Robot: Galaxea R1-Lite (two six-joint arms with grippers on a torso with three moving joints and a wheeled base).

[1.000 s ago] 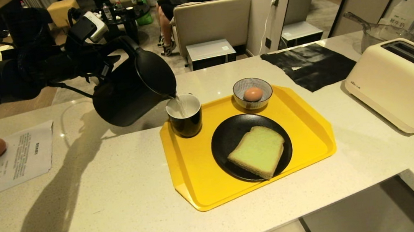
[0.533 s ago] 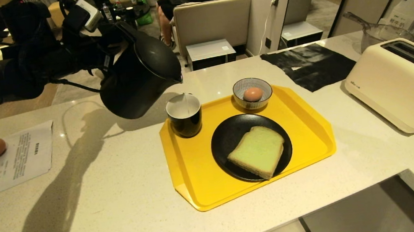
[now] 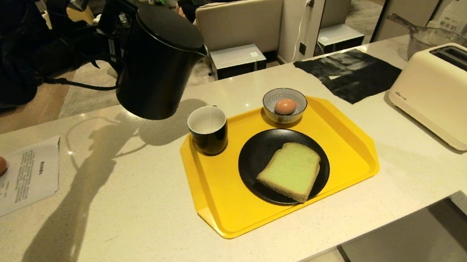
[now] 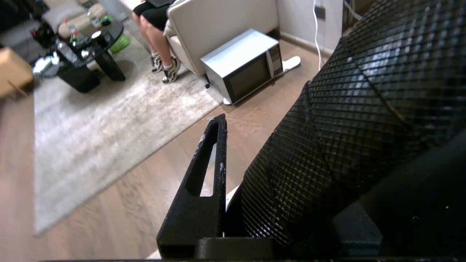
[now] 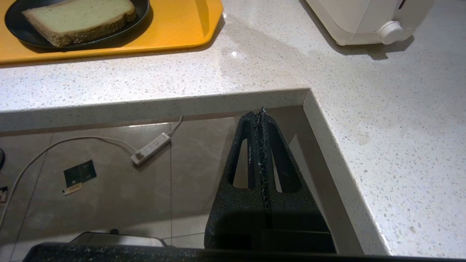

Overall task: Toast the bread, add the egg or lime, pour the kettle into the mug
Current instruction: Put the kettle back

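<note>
Pale green bread slice (image 3: 290,170) with tan crust lies on a black plate (image 3: 253,155) on the yellow tray (image 3: 224,210), near counter edge. Behind it, the glossy black mug (image 3: 208,130) and a striped bowl (image 3: 284,98) holding the brown egg (image 3: 285,106). Beyond, the left claw (image 3: 114,52) grips the matte black kettle (image 3: 157,65) aloft; the right claw (image 5: 262,116) is held closed, higher than the counter
</note>
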